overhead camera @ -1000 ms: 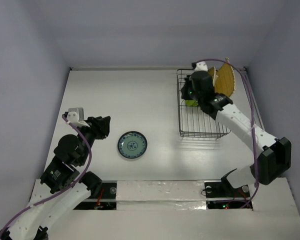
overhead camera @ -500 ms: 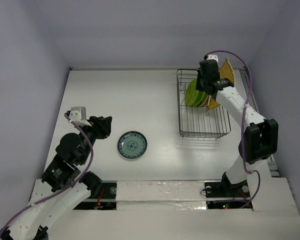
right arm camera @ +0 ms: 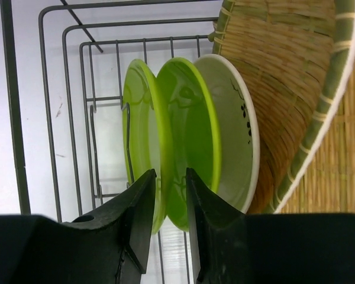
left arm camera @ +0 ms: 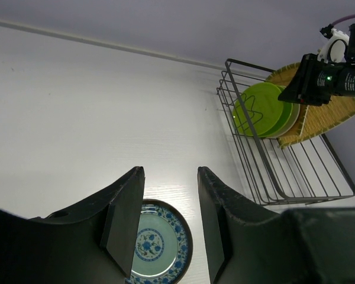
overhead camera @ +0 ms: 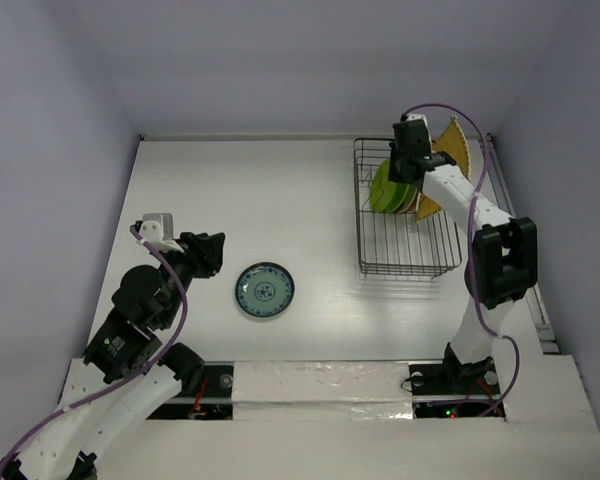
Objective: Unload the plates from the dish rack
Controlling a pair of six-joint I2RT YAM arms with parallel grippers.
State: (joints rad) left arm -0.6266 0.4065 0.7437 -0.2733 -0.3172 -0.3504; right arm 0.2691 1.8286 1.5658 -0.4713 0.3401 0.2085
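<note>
Round teal patterned plate unloaded; the rest stand in the grey wire dish rack, my right claw part-open astride a round lime-green plate, not yet gripping.

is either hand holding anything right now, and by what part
Nothing is held. The left hand is open near the teal plate; the right hand is open over the lime-green plates, not gripping them.

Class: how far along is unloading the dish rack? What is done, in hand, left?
Done: one round teal patterned plate lies flat on the white table. In hand: the right gripper, jaws open, hovers at the front round lime-green plate in the grey wire dish rack. Left: that plate, a second lime-green plate, a round cream plate and two woven straw trays.
</note>
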